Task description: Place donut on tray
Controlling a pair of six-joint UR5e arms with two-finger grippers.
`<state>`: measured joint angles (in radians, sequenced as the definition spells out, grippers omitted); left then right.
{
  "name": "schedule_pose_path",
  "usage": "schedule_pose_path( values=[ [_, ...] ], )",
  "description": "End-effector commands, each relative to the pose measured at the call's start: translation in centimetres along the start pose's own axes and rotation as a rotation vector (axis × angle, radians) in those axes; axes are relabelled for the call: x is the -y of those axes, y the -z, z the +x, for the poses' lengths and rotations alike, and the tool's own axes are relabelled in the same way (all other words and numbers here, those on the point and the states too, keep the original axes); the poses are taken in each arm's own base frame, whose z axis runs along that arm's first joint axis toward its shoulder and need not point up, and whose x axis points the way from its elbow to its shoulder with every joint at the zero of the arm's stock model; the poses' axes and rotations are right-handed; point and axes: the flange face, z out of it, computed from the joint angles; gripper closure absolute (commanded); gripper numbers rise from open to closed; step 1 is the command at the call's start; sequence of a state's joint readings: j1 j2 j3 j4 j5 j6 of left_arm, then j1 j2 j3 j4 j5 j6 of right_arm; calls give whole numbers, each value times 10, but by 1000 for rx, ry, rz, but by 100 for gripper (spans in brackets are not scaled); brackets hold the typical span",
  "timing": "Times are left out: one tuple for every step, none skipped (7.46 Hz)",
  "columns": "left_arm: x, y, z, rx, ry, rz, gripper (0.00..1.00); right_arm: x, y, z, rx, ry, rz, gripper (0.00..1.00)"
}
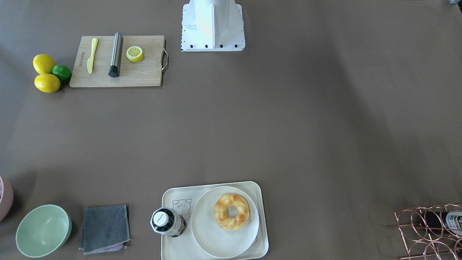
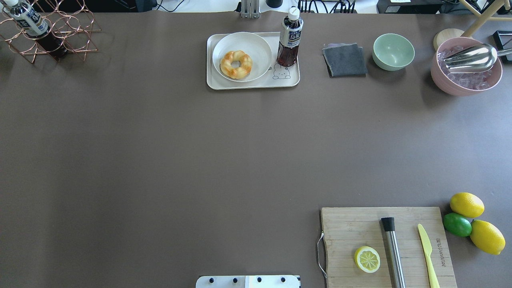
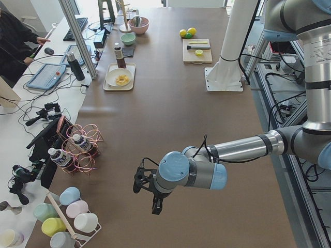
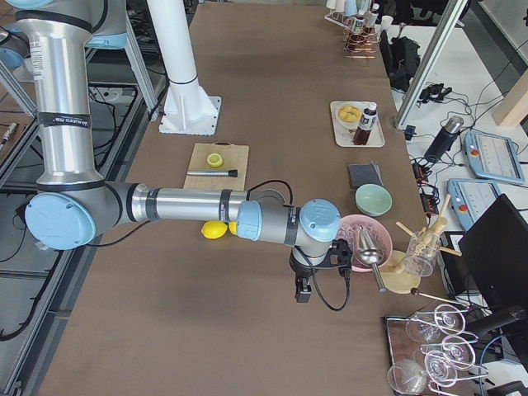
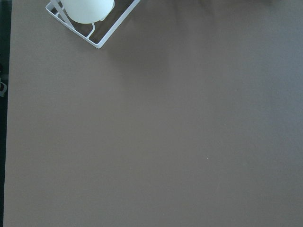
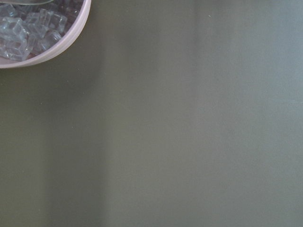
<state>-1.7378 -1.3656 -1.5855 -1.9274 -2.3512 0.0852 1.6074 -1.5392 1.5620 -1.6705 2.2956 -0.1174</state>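
The donut (image 1: pixel 231 211) (image 2: pixel 236 64), pale yellow with golden-brown ridges, lies on a round white plate (image 1: pixel 216 242) (image 2: pixel 256 46). That plate sits on the cream tray (image 1: pixel 180 249) (image 2: pixel 256 84) at the table's far edge. Neither gripper appears in the overhead or front views. The left gripper (image 3: pixel 147 196) hangs over the table's left end, far from the tray, and it is open. The right gripper (image 4: pixel 301 293) hangs over the right end beside the pink bowl, and it is open too. The wrist views show no fingers.
A dark bottle (image 2: pixel 289 38) stands on the tray's right part. A grey cloth (image 2: pixel 345 60), a green bowl (image 2: pixel 393 51) and a pink ice bowl (image 2: pixel 466 68) line the far edge. The cutting board (image 2: pixel 360 228), lemons (image 2: pixel 467 204) and a wire rack (image 2: pixel 52 32) sit apart.
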Motion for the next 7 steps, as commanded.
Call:
schedule_pose_path(
  values=[
    [50,-7,44,70,-34,-4,2,4,3,-2,-1,1,4,0],
    [69,-13,71,56,5,-9,2,5,3,-2,-1,-1,5,0],
    [73,-19,88,49,3,-39,2,4,1,0,-1,-6,1,0],
    [75,-13,94,42,-4,-32,2,4,0,0,1,-8,0,0],
    [76,-14,97,41,-8,-32,2,4,0,0,1,-10,-1,0],
    [76,-16,99,38,-13,-38,2,5,1,-2,2,-7,3,0],
    [76,-16,100,37,-16,-37,2,6,3,-3,2,-7,5,0]
  ],
)
